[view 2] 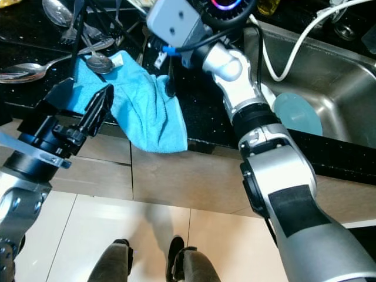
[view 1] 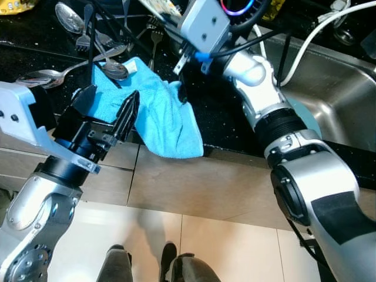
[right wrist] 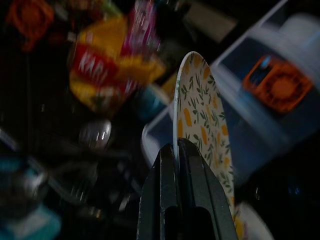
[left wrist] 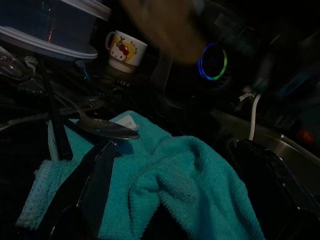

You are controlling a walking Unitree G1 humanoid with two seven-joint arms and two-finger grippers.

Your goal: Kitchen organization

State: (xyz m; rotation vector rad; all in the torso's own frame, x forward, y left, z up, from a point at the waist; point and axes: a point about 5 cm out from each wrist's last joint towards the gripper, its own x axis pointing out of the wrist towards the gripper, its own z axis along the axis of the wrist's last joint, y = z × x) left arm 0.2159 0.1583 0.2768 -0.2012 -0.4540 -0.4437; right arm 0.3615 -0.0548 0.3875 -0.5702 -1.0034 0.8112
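Head cameras first: I see my left gripper [view 1: 108, 117] hanging at the counter edge with its two black fingers spread wide and nothing between them, the blue cloth [view 1: 154, 111] at about 2 o'clock from it, draped over the black counter's [view 1: 229, 126] lip. A spoon [view 1: 113, 69] lies on the cloth's far corner. The steel sink [view 1: 329, 88] is at 3 o'clock.

Left wrist camera: both fingers [left wrist: 92, 185] flank the cloth, apart from it; a printed mug [left wrist: 126, 50] stands at 11 o'clock beyond.

Right wrist camera: my right gripper [right wrist: 181, 150] is pinched tight on the rim of a leaf-patterned plate [right wrist: 202, 120], held edge-on above blurred clutter.
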